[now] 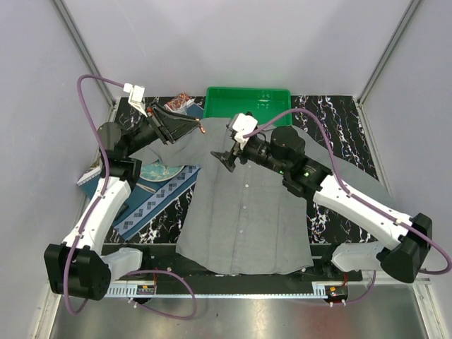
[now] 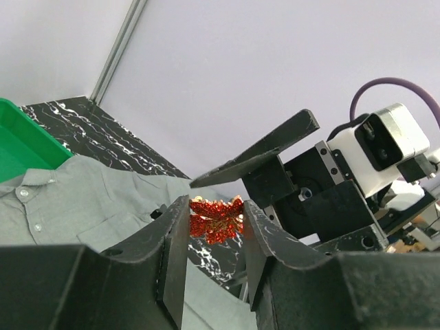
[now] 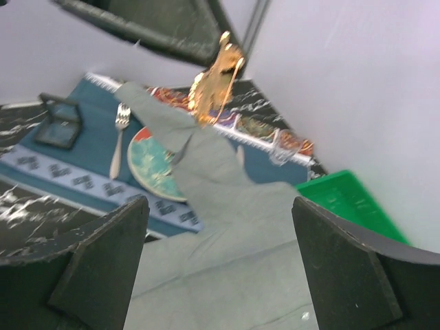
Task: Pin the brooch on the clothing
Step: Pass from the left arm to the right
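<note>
Top external view: the grey shirt lies spread flat, buttons up, in the middle of the dark marbled table, with its collar at the far end near the green tray. The left gripper reaches in from the left over the shirt's far left shoulder. Its fingers are clamped on the brooch, which it holds in the air just near the tray's near left corner. In the left wrist view the red, glinting brooch is pinched between the two black fingertips, clear of the cloth below. The right gripper hangs over the collar area, just to the right of the brooch and tilted toward it. In the right wrist view its fingers stand wide apart with nothing between them, and the brooch's gold back faces that camera from above. To the left of the shirt a round teal and red plate and a fork rest on a blue patterned placemat, and grey cloth overlaps the plate's edge.
</note>
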